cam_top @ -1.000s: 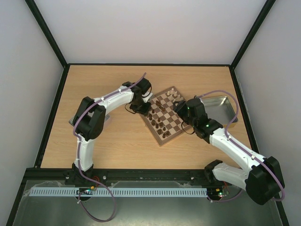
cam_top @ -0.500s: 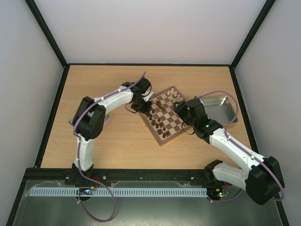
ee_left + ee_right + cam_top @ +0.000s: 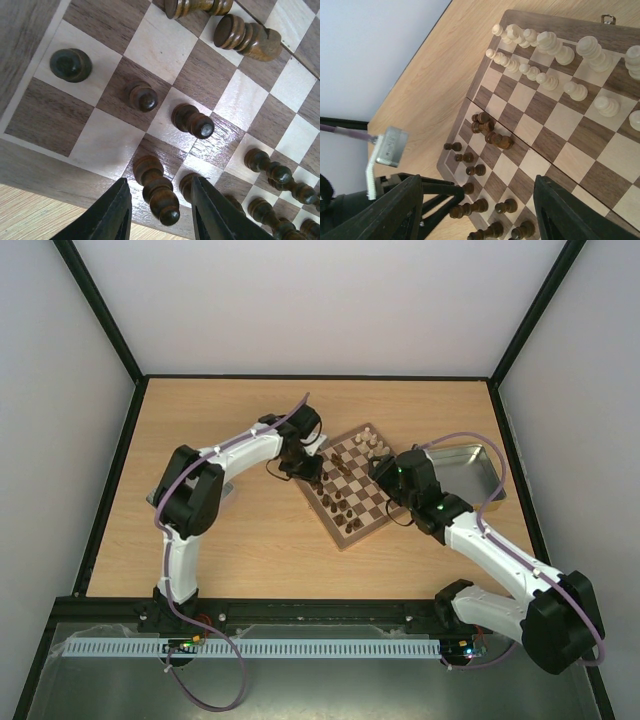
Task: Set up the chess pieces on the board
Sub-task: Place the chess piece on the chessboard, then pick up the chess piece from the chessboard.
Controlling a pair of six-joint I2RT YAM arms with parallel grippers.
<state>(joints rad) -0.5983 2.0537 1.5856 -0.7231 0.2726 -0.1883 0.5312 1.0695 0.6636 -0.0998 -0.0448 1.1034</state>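
Note:
The board lies tilted at mid-table. Cream pieces stand in two rows along its far edge. Dark pieces stand along the near-left edge, and a few dark ones lie toppled near the middle. My left gripper is low over the board's left corner. It is open, with its jaws either side of an upright dark piece and a gap on both sides. My right gripper is open wide and empty, hovering above the board's right side.
A silver tin sits right of the board, close behind my right wrist. A grey tin shows partly under my left arm. The left gripper's fingers show in the right wrist view, at the board's edge.

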